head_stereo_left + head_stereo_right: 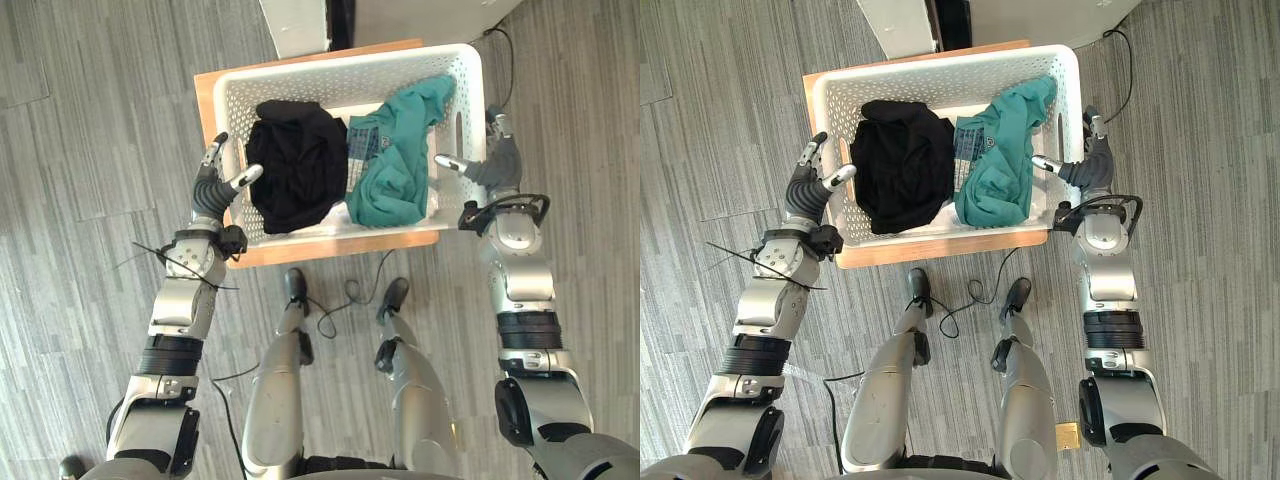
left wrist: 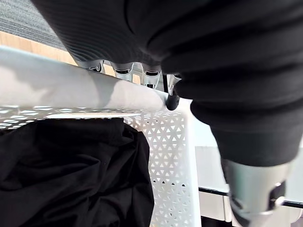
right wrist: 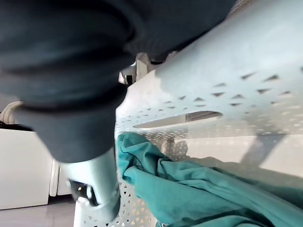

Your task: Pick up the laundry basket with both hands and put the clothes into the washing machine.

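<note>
**Both hands set at the ends of the basket, basket on the table**

A white perforated plastic laundry basket (image 1: 300,88) sits on a low orange-brown wooden table (image 1: 330,247), which stands on a grey wood-patterned floor (image 1: 80,120). The basket's long side runs across in front of the robot and its underside rests on the tabletop.

There are 2 garments inside. A crumpled black garment (image 1: 295,165) fills the half nearer the robot's left. A teal garment (image 1: 400,160) fills the other half and is draped up the wall towards the far right corner. The 2 touch in the middle, where a blue-grey patterned patch (image 1: 362,140) shows on the teal cloth.

The left hand (image 1: 212,190) is at the basket's left short end. Its thumb (image 1: 245,178) reaches over the rim towards the black garment. Its fingers (image 1: 217,147) lie fairly straight along the outside of the wall. In the left wrist view they line up just behind the rim, with 1 dark tip against its edge. The hand straddles the rim, spread rather than clenched.

The right hand (image 1: 495,165) is at the opposite short end. Its thumb (image 1: 450,161) points over the rim towards the teal garment. Its fingers (image 1: 497,123) are extended along the outer wall, likewise spread.

A white upright panel (image 1: 295,25) stands just beyond the table's far edge.
</note>
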Motion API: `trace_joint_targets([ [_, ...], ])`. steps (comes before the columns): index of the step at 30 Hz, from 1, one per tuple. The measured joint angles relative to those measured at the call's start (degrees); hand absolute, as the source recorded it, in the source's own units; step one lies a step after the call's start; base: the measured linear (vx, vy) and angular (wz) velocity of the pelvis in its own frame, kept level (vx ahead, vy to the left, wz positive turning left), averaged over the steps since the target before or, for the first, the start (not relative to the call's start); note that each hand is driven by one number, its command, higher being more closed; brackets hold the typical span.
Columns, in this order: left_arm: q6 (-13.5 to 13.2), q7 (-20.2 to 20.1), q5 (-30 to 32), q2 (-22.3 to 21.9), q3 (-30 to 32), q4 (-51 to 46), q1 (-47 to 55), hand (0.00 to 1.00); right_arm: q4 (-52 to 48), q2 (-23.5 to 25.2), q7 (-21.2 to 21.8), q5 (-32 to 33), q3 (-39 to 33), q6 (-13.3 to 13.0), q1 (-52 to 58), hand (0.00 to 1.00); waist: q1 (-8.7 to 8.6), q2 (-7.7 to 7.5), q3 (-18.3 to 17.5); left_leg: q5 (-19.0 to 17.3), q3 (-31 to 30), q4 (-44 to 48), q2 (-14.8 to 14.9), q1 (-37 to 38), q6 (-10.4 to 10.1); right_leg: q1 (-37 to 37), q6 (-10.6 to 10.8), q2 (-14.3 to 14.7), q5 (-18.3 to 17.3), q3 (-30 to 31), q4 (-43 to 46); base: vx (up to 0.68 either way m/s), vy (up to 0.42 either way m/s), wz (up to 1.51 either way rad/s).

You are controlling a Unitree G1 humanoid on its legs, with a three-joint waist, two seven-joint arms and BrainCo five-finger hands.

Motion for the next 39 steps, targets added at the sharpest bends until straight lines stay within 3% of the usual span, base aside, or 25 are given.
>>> trace_joint_targets([
  [5, 2.8, 2.9, 12.9, -5.5, 4.5, 0.3, -1.7, 0.00, 0.0, 0.4, 0.0, -0.9, -0.1, 0.0, 0.1, 0.00, -0.12, 0.18, -0.1, 0.0, -0.1, -0.1, -0.1, 0.0, 0.0, 0.0, -0.1, 0.3, 0.6, 0.6, -0.8, 0.00, -0.014, -0.05],
  [11, 3.5, 5.8, 18.7, -9.1, 9.5, -0.7, -1.8, 0.00, 0.0, 2.4, -0.1, -1.1, -2.0, 0.0, 0.3, 0.00, -0.31, 0.20, -0.1, 0.4, -0.1, -1.2, -0.2, 0.1, 0.4, 0.0, 0.0, 0.6, 1.1, 0.6, -1.8, 0.00, 0.000, 0.00],
  [16, 4.6, 9.1, 19.2, -13.2, 14.5, -2.5, -1.9, 0.00, 0.0, 3.7, -0.2, -1.2, -3.8, 0.0, 0.2, 0.00, -0.29, 0.20, -0.1, 1.4, -0.6, -3.0, -0.2, 0.2, 0.6, 0.0, 0.0, 0.8, 1.1, -0.3, -2.4, 0.03, -0.023, 0.06],
  [22, 3.3, 12.8, 19.5, -15.9, 15.1, -3.3, -1.9, 0.00, 0.0, 4.3, -1.3, -1.1, -3.9, -0.2, 0.2, 0.00, -0.47, 0.20, -0.1, 1.5, -0.8, -3.5, -0.3, 0.2, 0.6, 0.0, 0.0, 0.8, 1.1, -0.5, -2.5, 0.01, -0.004, 0.01],
  [29, -0.6, 14.0, 16.6, -15.3, 12.0, -6.1, -1.4, 0.00, 0.3, 4.3, -2.3, -1.1, -2.6, -1.7, 0.2, 0.00, -1.48, 0.19, -0.1, 2.5, -1.3, -4.9, -0.5, 0.4, 0.6, -0.1, 0.0, 0.8, 1.1, -1.0, -2.6, 0.00, -0.009, 0.03],
  [39, -2.1, 14.7, 16.6, -15.4, 10.9, -11.9, -1.6, 0.00, 1.0, 3.5, -2.3, -1.0, -2.7, -1.9, -0.2, 0.00, -1.57, 0.19, -0.1, 3.1, -1.3, -6.0, -0.6, 0.3, 0.6, -0.5, 0.0, 0.9, 1.1, -1.3, -2.6, 0.00, -0.003, 0.01],
])
